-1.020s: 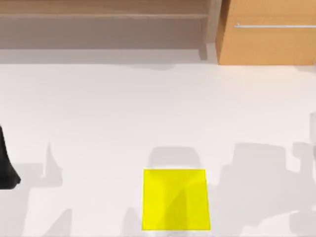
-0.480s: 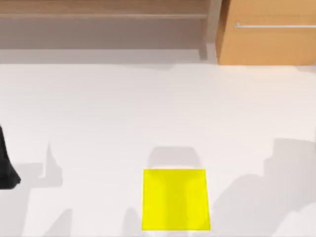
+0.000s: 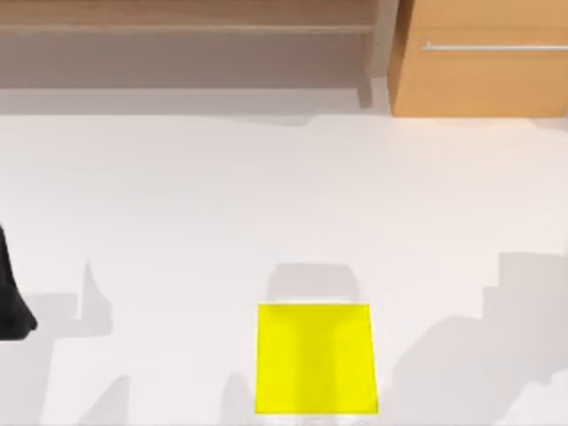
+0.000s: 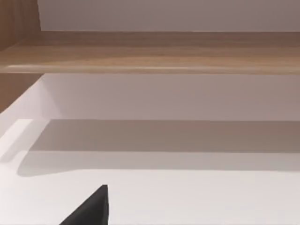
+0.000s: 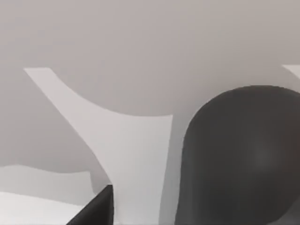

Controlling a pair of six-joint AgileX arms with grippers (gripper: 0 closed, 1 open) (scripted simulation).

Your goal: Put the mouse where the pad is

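Observation:
The pad (image 3: 315, 358) is a flat yellow square lying on the white table near its front edge, a little right of the middle, with nothing on it. In the right wrist view the mouse (image 5: 241, 154) is a dark grey rounded body, very close, over the white table. A black part of my right gripper (image 5: 96, 210) shows beside the mouse, with a strip of table between them. I cannot see whether it holds the mouse. My left gripper (image 3: 11, 306) is parked at the table's left edge, and a black tip of it (image 4: 91, 211) shows in the left wrist view.
A wooden shelf (image 3: 186, 27) runs along the back of the table, and a wooden cabinet (image 3: 479, 62) with a metal handle stands at the back right. Grey arm shadows lie across the table's right front part.
The shadows on the right of the table have slid toward the right edge, and the shadow over the pad has shifted. The pad and my left arm have not moved.

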